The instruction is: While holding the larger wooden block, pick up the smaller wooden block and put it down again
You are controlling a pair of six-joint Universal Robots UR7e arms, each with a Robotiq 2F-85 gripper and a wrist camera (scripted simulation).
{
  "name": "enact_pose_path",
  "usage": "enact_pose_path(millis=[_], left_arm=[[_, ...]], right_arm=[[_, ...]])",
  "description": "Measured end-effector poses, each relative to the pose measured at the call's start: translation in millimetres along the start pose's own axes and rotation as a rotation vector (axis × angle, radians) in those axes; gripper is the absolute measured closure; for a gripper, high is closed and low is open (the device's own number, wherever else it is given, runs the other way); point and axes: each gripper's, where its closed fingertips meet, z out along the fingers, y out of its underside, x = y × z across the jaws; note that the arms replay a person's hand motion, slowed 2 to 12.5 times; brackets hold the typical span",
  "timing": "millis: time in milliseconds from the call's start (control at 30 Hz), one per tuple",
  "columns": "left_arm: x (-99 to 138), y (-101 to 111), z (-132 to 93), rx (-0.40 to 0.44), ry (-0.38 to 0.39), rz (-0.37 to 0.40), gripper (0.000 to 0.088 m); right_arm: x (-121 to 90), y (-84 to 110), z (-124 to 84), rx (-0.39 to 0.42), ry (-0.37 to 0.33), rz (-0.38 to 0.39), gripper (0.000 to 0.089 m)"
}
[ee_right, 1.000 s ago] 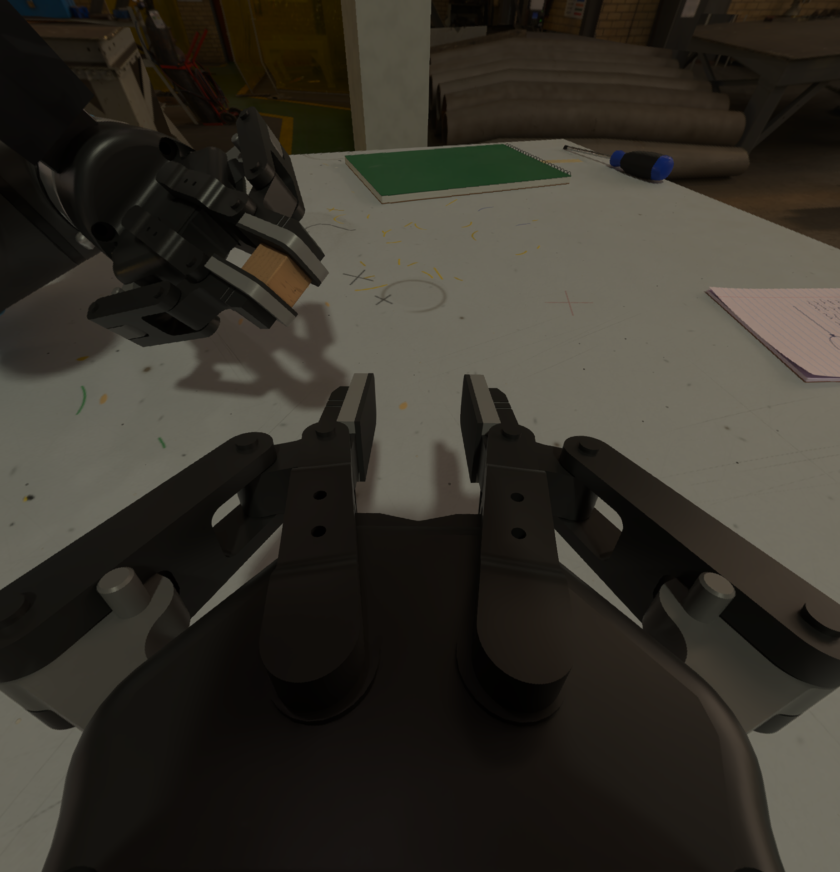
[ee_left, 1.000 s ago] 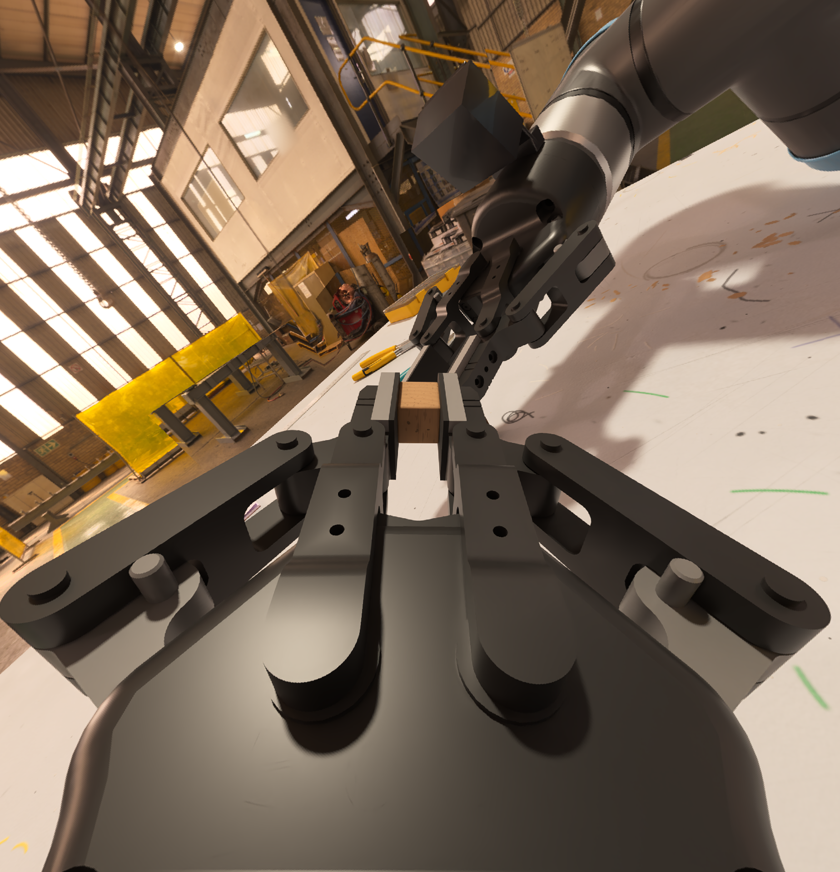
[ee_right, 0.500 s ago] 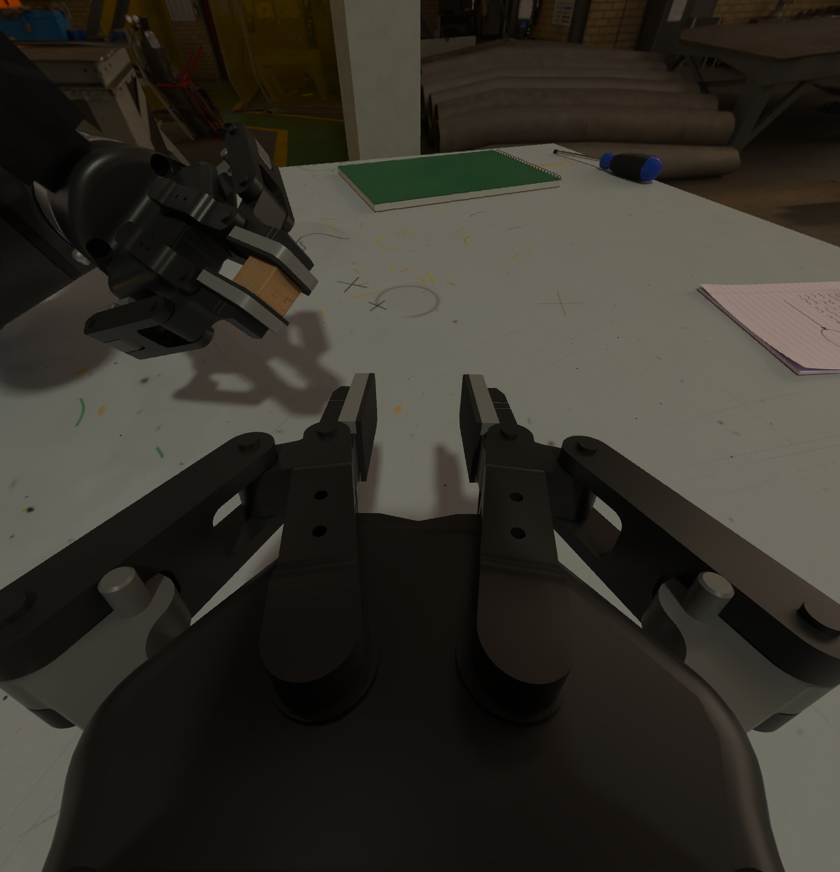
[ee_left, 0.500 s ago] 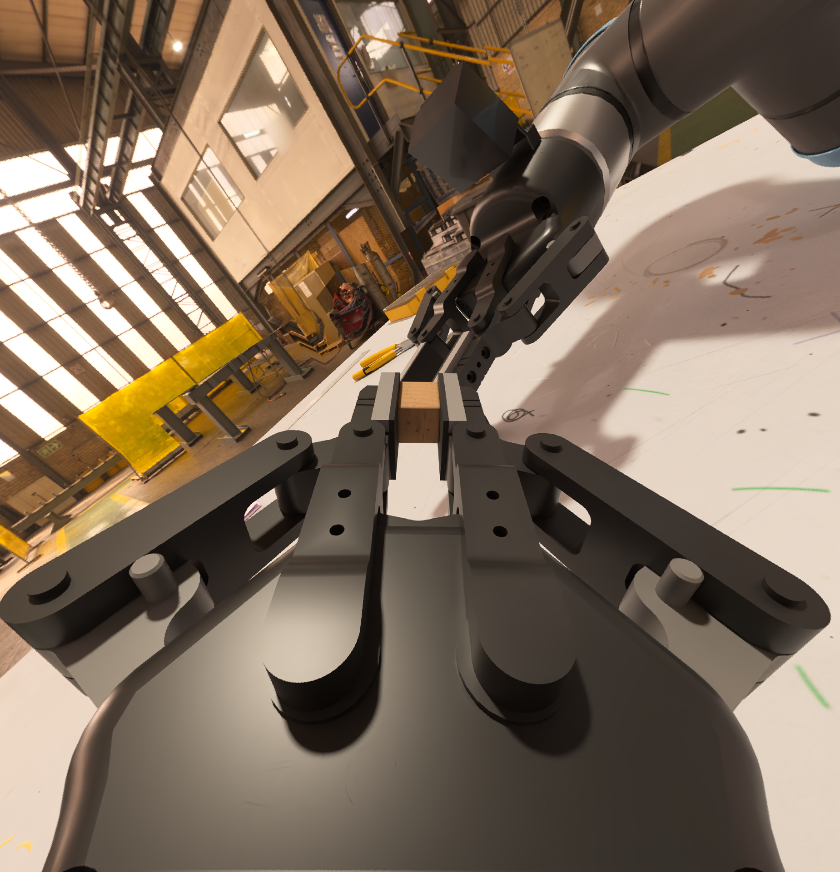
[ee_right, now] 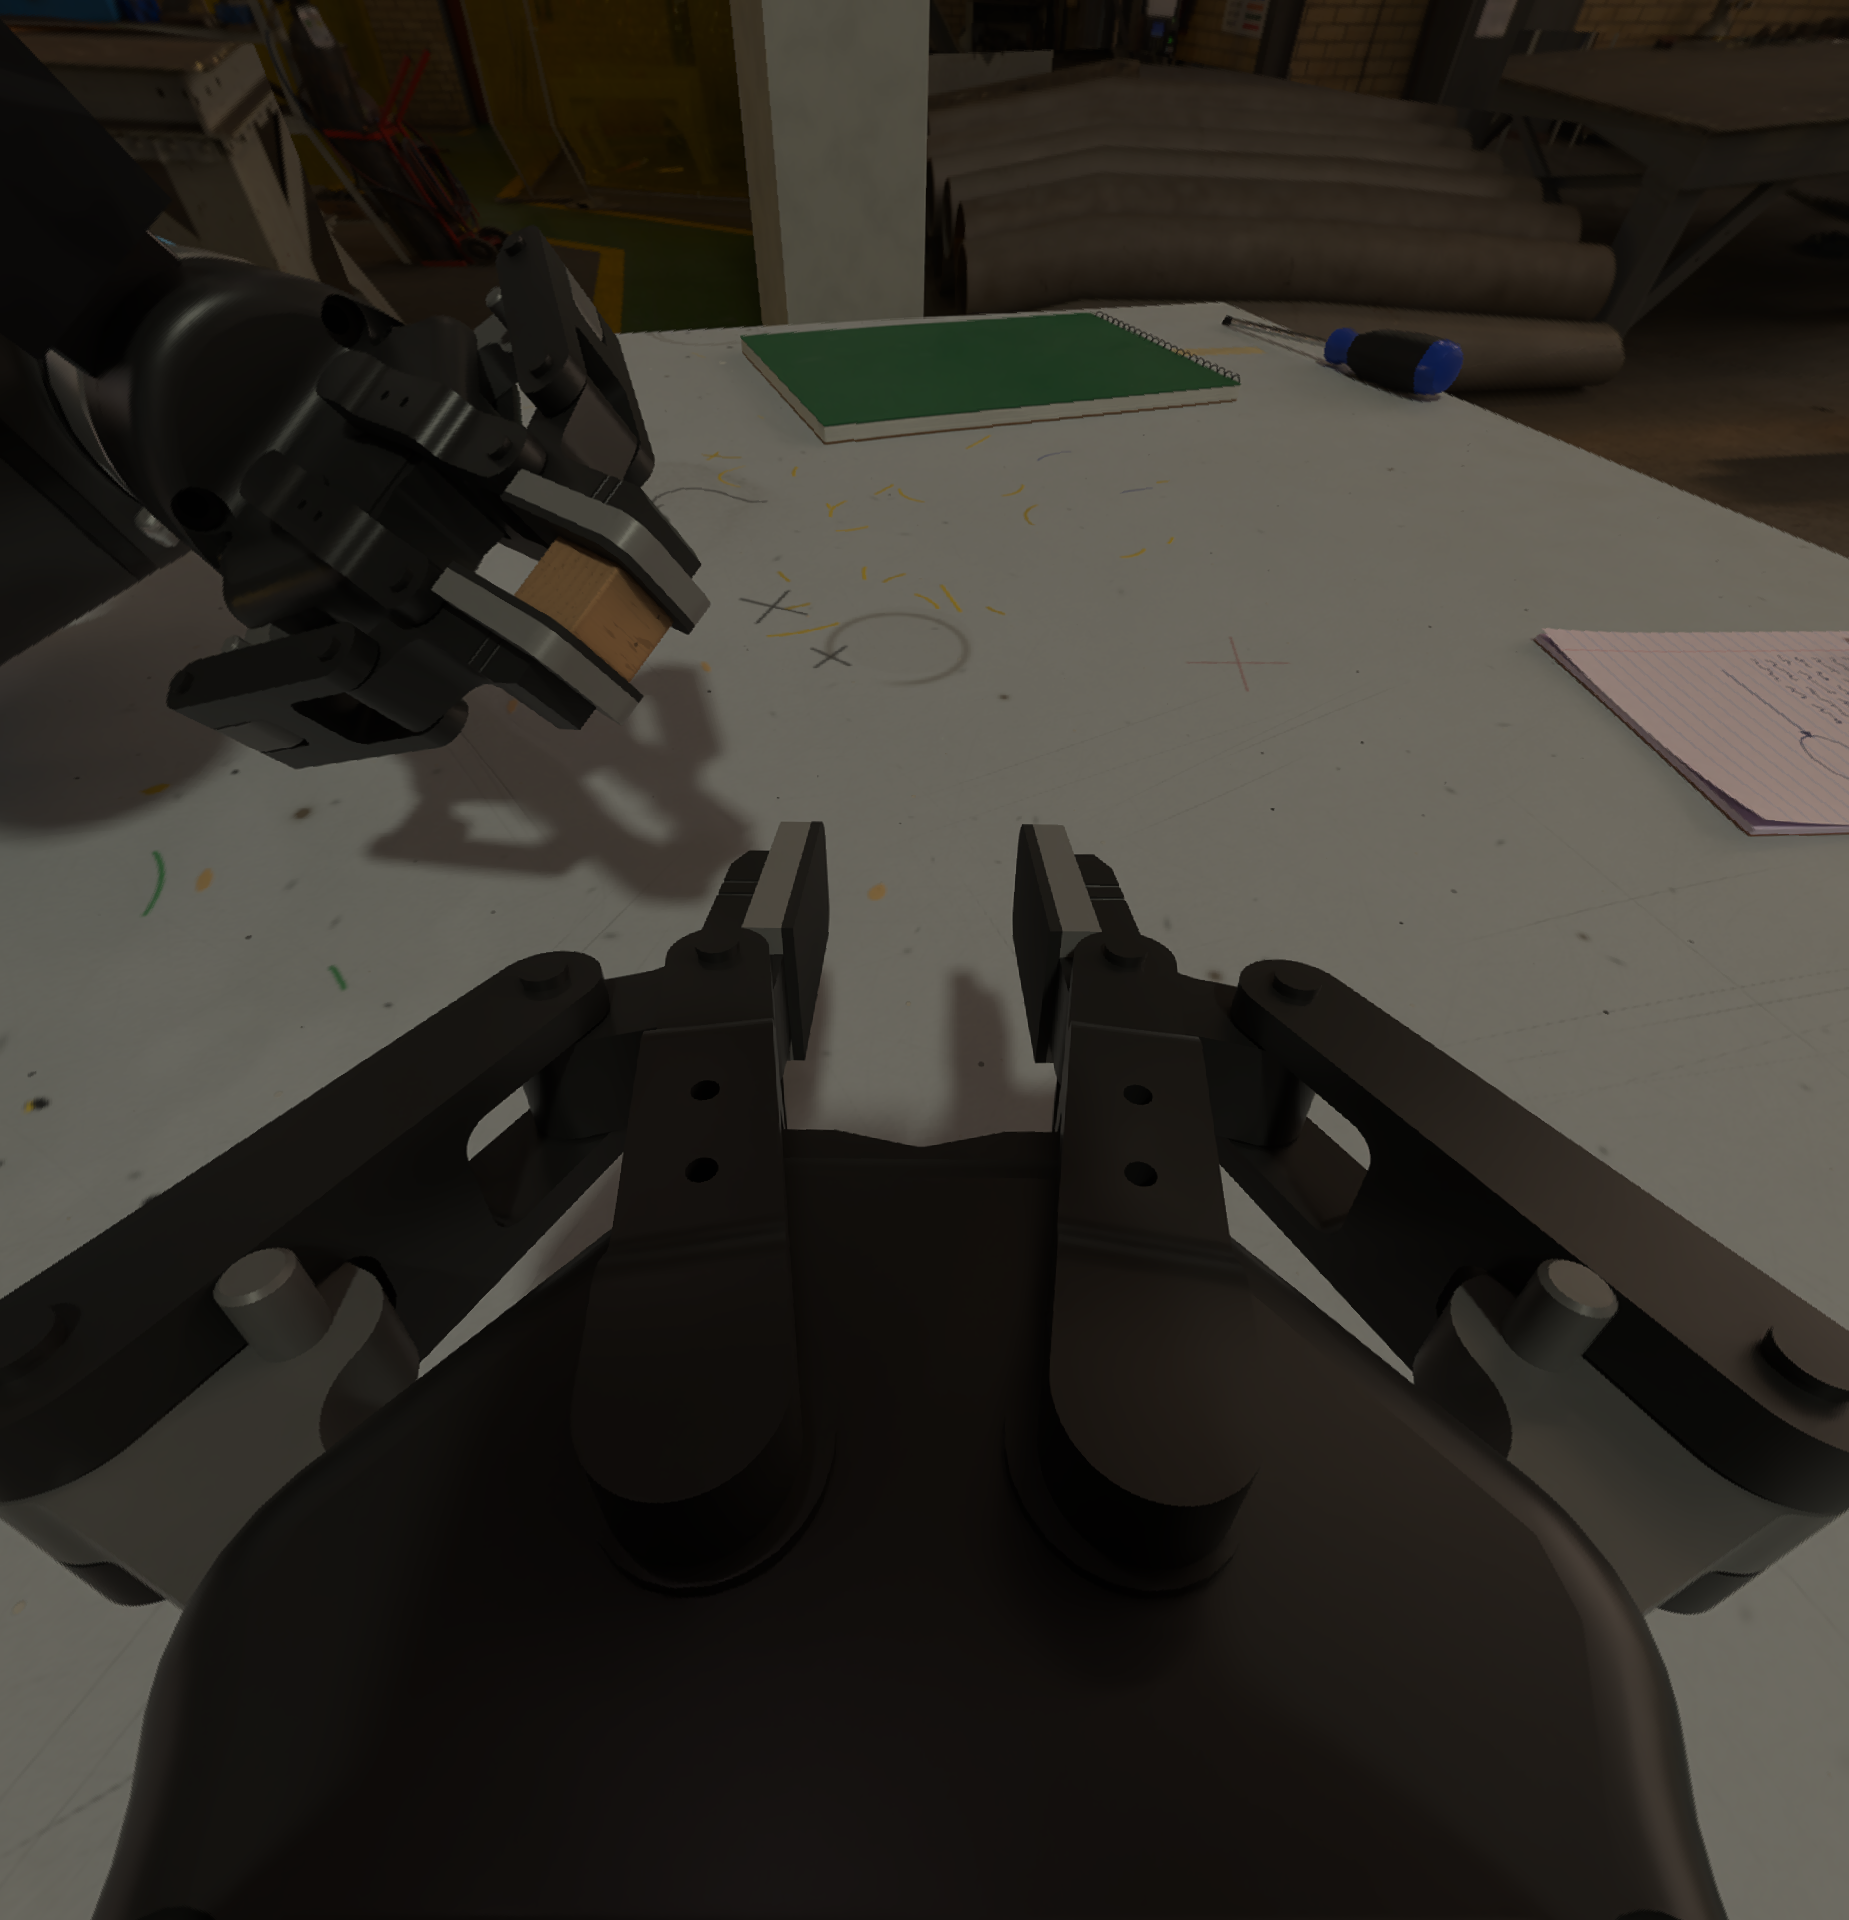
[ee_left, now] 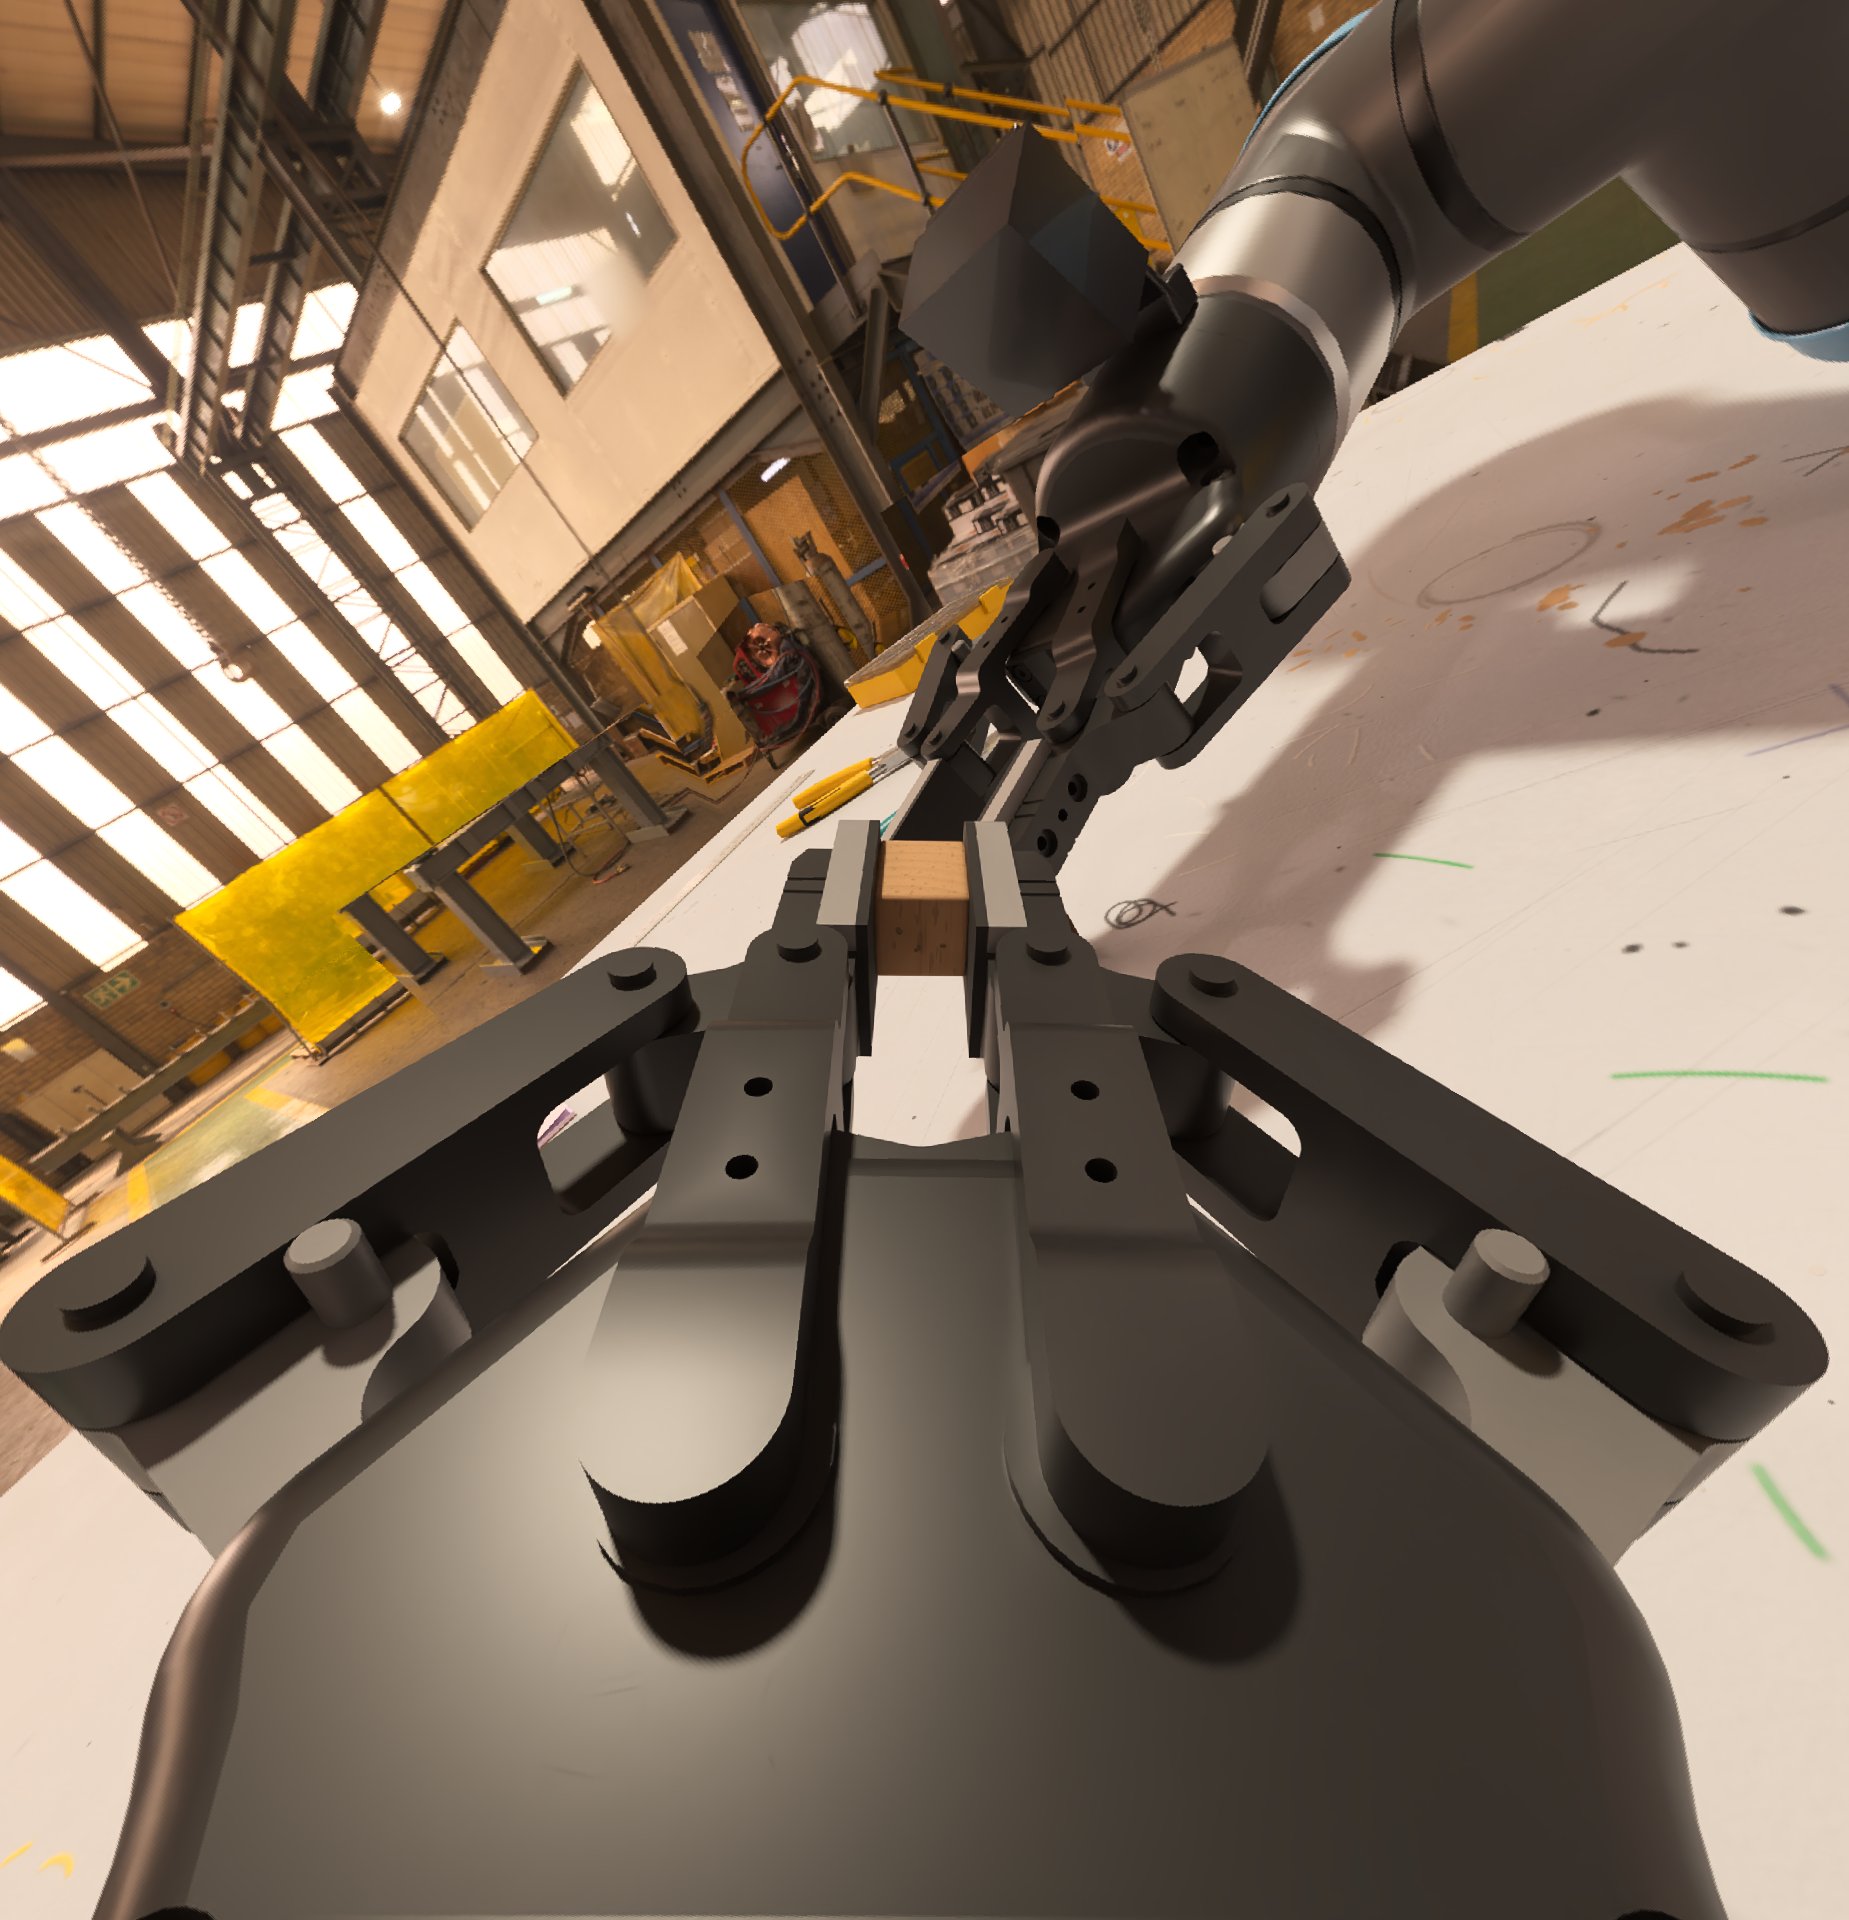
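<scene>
My left gripper (ee_left: 922,883) is shut on a light wooden block (ee_left: 922,925) and holds it above the white table (ee_left: 1522,1039). It also shows in the right wrist view (ee_right: 639,644) at the left, with the block (ee_right: 587,613) between its pads and its shadow on the table beneath. My right gripper (ee_right: 920,883) is open and empty, low over the table just right of that shadow. In the left wrist view the right gripper (ee_left: 961,800) hangs close behind the held block. I see only this one block, so I cannot tell whether it is the larger or the smaller.
A green spiral notebook (ee_right: 987,369) lies at the far edge, with a blue-handled screwdriver (ee_right: 1393,358) to its right. A pink lined pad (ee_right: 1751,717) lies at the right. Yellow-handled pliers (ee_left: 837,795) lie near the table edge behind the right gripper.
The right gripper has shifted only slightly and stays open. The left gripper has kept still with the block in it.
</scene>
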Motion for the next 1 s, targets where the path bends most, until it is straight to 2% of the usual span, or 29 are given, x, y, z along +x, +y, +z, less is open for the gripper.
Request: enact_pose_path(millis=[533,767,900,1000], left_arm=[[0.4,0.2,0.1,-0.001,0.001,0.003,0.0742],[0.3,0.3,0.3,-0.002,0.0,0.003,0.0742],[-0.2,0.2,0.1,-0.001,-0.002,0.001,0.0742],[-0.6,0.0,0.0,0.001,-0.004,-0.002,0.0742]], right_arm=[[-2.8,4.4,3.6,-0.04,0.007,-0.039,0.0532],[1.8,3.2,0.1,-0.039,0.048,-0.061,0.0548],[4.8,7.2,-3.4,-0.086,0.072,-0.092,0.0586],[8.2,11.8,-6.9,-0.151,0.092,-0.119,0.06]])
